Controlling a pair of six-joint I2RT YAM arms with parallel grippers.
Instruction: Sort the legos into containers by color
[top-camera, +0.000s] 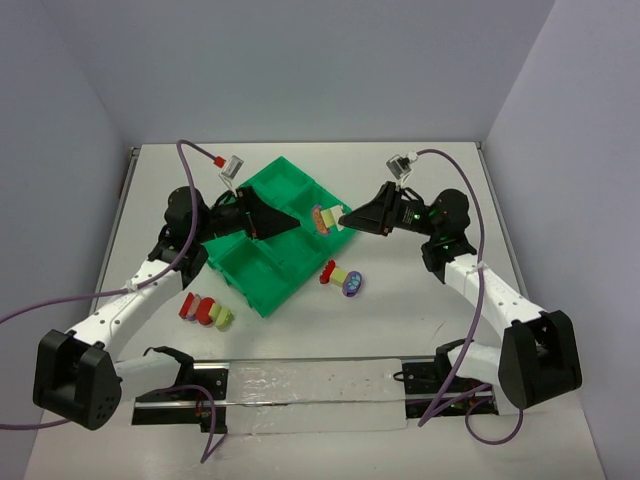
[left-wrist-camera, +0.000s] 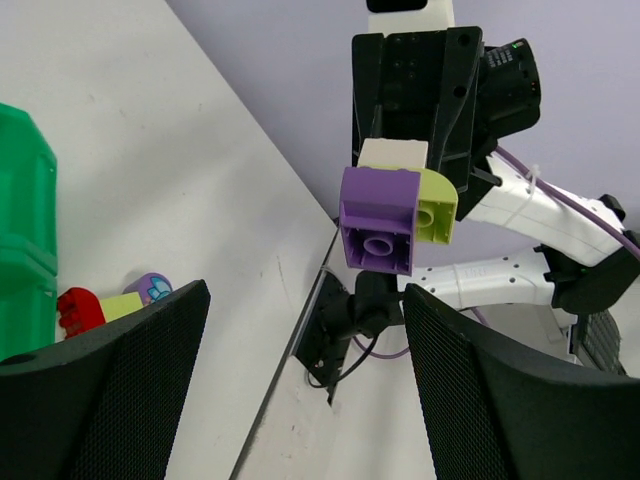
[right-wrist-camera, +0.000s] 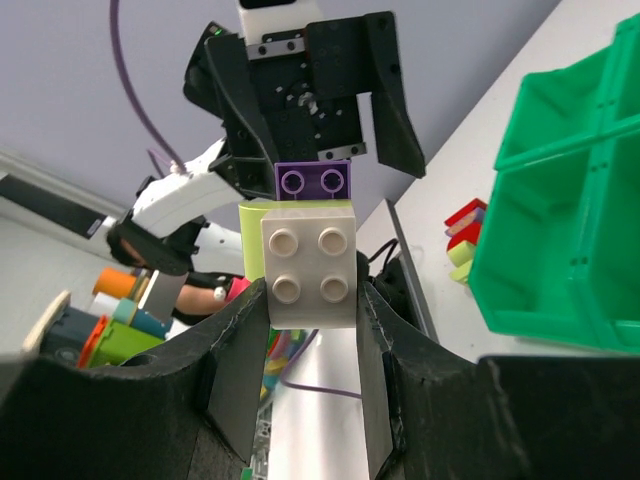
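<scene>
**A:** The right gripper (top-camera: 343, 218) is clamped on a small stack of legos (top-camera: 322, 218), held up over the right side of the green tray (top-camera: 262, 292). The tray is glossy moulded plastic with straight walls between square bins.

**B:** The left wrist view shows the stack from below. There's a purple brick (left-wrist-camera: 378, 220) with its hollow round tube showing and a yellow-green brick (left-wrist-camera: 437, 205) with one rounded corner. A white brick (left-wrist-camera: 393, 153) is tucked against the black gripper body.

**A:** The right wrist view shows the other face. The white brick's four round studs point at the camera, and it is pinched between two smooth black fingers (right-wrist-camera: 235, 370). The purple brick sits at the far end.

**B:** The left gripper (left-wrist-camera: 305, 300) faces it with jaws wide and nothing between them. Its pads (left-wrist-camera: 110, 390) have a fine mesh texture that only its own camera picks up.

**A:** The top view shows where the loose bricks lie on the white surface (top-camera: 420, 310). A red, yellow-green and purple clump (top-camera: 341, 278) sits just right of the tray's near side. A row of red and yellow-green bricks (top-camera: 206, 311) sits at its near left.

**B:** The left arm (top-camera: 150, 285) reaches over the tray's left side and hides part of it. Purple cables (top-camera: 185, 150) loop off both wrists.
</scene>
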